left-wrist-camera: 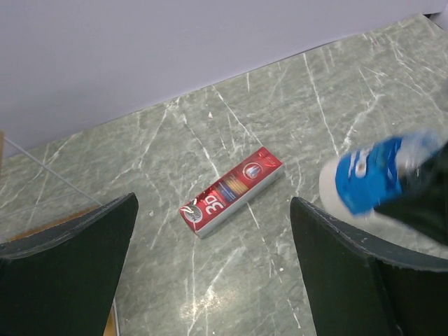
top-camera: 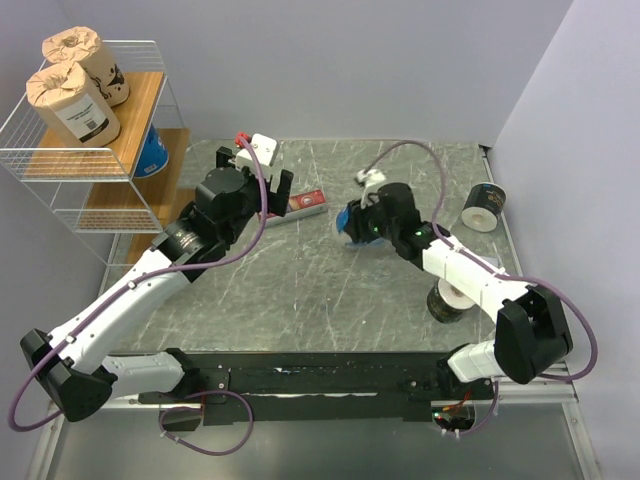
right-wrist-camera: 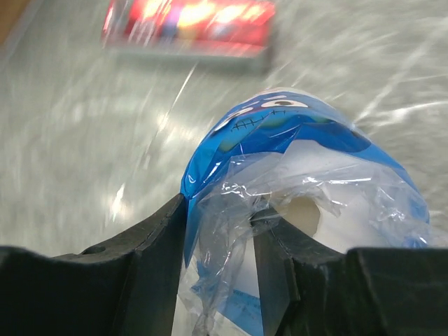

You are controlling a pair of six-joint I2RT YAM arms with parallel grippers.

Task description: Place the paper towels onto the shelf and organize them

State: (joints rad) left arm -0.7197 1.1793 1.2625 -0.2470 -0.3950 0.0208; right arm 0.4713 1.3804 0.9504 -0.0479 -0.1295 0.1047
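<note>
My right gripper (top-camera: pixel 352 222) is shut on a blue-and-white paper towel roll (right-wrist-camera: pixel 294 175), one finger in its core and one outside, holding it over the table's middle; the roll also shows in the left wrist view (left-wrist-camera: pixel 371 178). My left gripper (top-camera: pixel 262 178) is open and empty above the table near the shelf (top-camera: pixel 90 190). Two kraft-brown rolls (top-camera: pixel 75 98) stand on the top board. A blue-and-white roll (top-camera: pixel 152 153) sits on the middle board. One dark roll (top-camera: pixel 485 206) lies at the right; another (top-camera: pixel 447 300) is partly hidden under my right arm.
A flat red box (top-camera: pixel 305 203) lies on the grey marble table between the two grippers; it also shows in the left wrist view (left-wrist-camera: pixel 231 190) and blurred in the right wrist view (right-wrist-camera: pixel 189 24). Walls close the back and right sides.
</note>
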